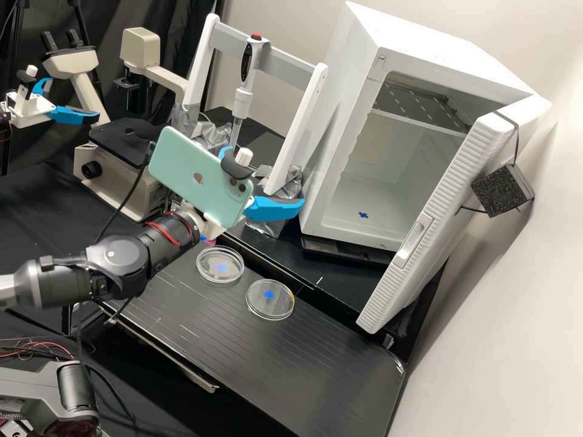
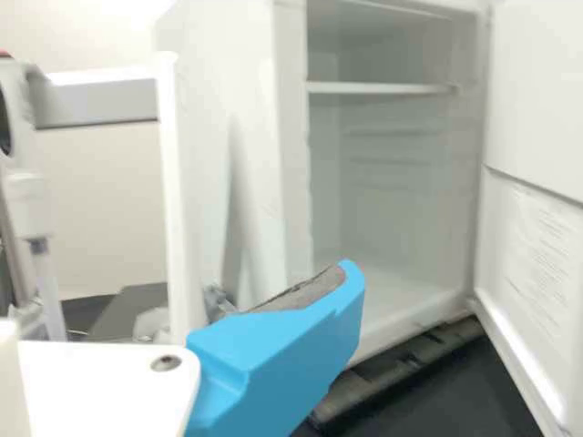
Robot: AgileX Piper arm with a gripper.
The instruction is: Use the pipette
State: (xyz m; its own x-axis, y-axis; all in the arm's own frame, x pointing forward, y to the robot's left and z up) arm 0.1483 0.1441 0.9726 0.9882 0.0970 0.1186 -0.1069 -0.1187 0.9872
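The gripper (image 1: 262, 177) stands open in the high view, partly behind the green phone on its wrist, with its blue fingers spread wide. One of the blue fingers (image 2: 282, 355) shows in the wrist view, with nothing against its grey pad. The pipette (image 1: 242, 103) hangs upright from the crossbar of the white rack (image 1: 300, 130), behind the gripper and apart from it; its lower end is partly hidden. At the left edge of the wrist view the pipette (image 2: 27, 205) appears in part. Two clear round dishes (image 1: 220, 264) (image 1: 270, 299) lie on the black bench.
Right of the rack stands a white cabinet (image 1: 358, 206), its door (image 1: 425, 224) swung open toward the bench. A microscope (image 1: 115, 173) is at the back left. A second arm's gripper (image 1: 45, 109) is at the far left. Grey wrapping covers the rack's feet.
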